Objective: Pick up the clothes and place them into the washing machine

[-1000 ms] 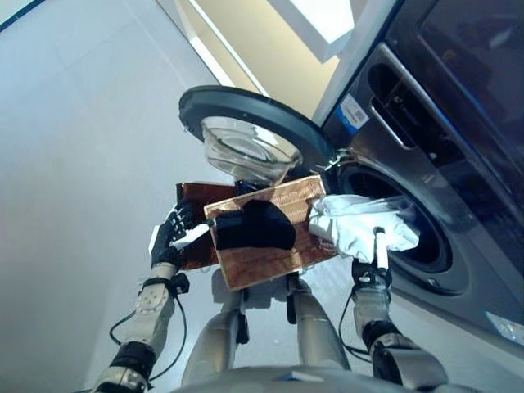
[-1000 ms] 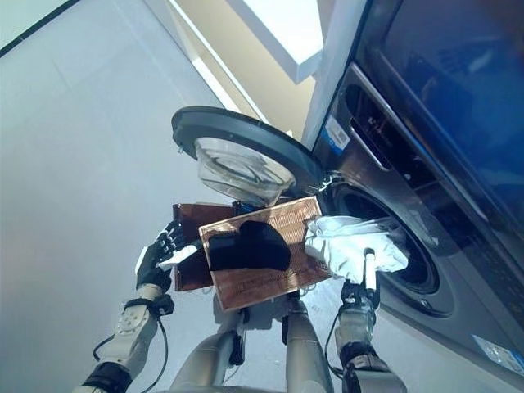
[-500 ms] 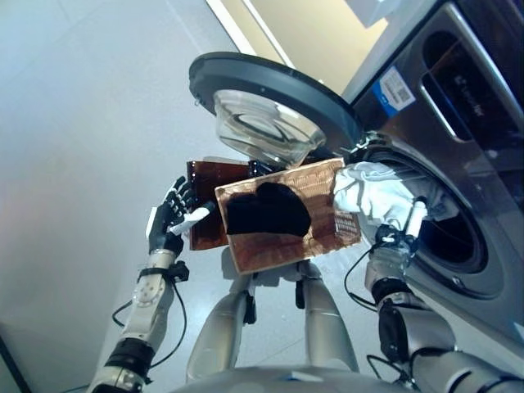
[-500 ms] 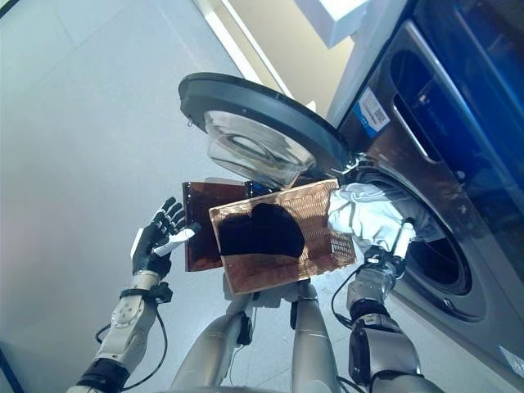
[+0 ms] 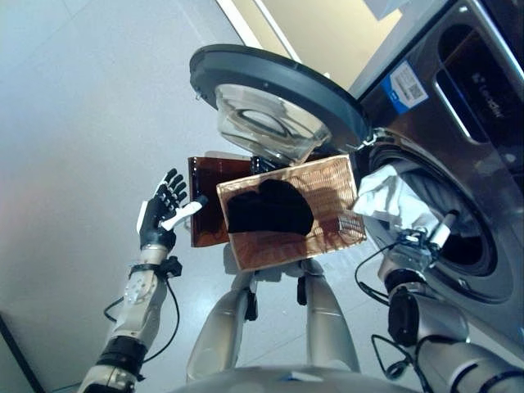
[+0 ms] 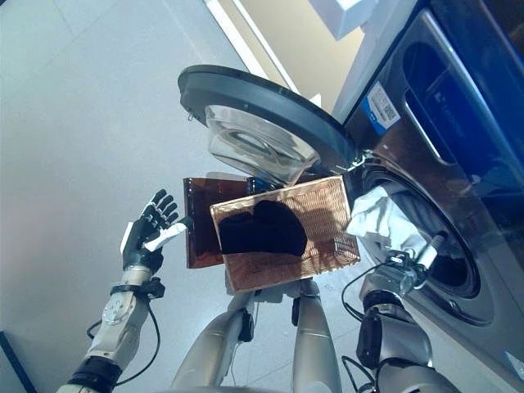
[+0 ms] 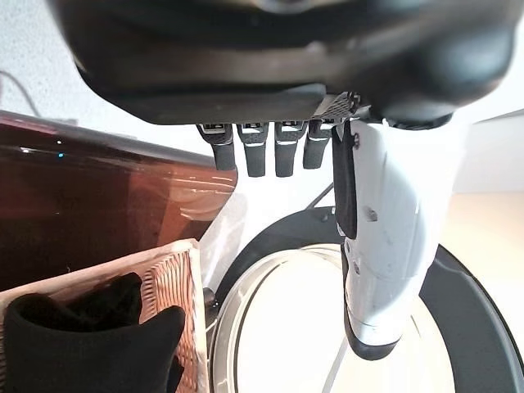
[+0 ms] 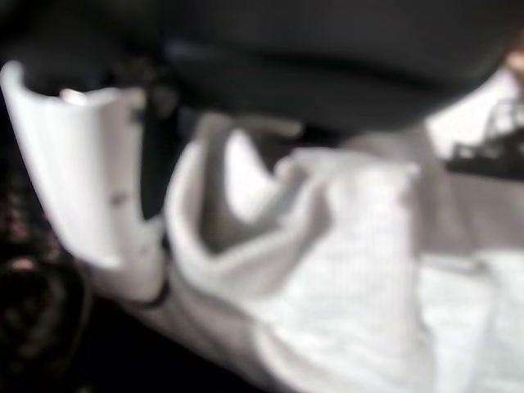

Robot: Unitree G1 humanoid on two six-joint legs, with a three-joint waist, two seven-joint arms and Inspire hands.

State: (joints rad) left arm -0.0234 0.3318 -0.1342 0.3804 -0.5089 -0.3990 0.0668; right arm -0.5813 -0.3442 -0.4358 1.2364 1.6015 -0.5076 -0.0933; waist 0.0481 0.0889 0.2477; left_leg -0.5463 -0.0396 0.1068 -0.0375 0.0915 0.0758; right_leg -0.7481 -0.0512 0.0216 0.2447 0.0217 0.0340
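Note:
A white cloth [image 5: 391,196] hangs in the mouth of the washing machine's drum [image 5: 471,246], partly over its rim. My right hand [image 5: 413,252] is just below the cloth and is shut on it; the right wrist view shows the white cloth [image 8: 344,246] bunched against the thumb [image 8: 82,180]. A black garment [image 5: 270,209] lies in a wicker basket [image 5: 332,192] in front of the machine. Out to the left of the basket my left hand [image 5: 164,211] is open and holds nothing, with its fingers [image 7: 262,151] straight.
The round washer door [image 5: 270,90] stands open above the basket, its glass bowl facing down. A brown translucent box [image 5: 205,209] sits against the basket's left side. Grey floor [image 5: 74,123] spreads to the left.
My right hand has carried the white cloth from beside the basket into the drum's mouth. My left hand has stayed open to the left of the basket. The camera has shifted.

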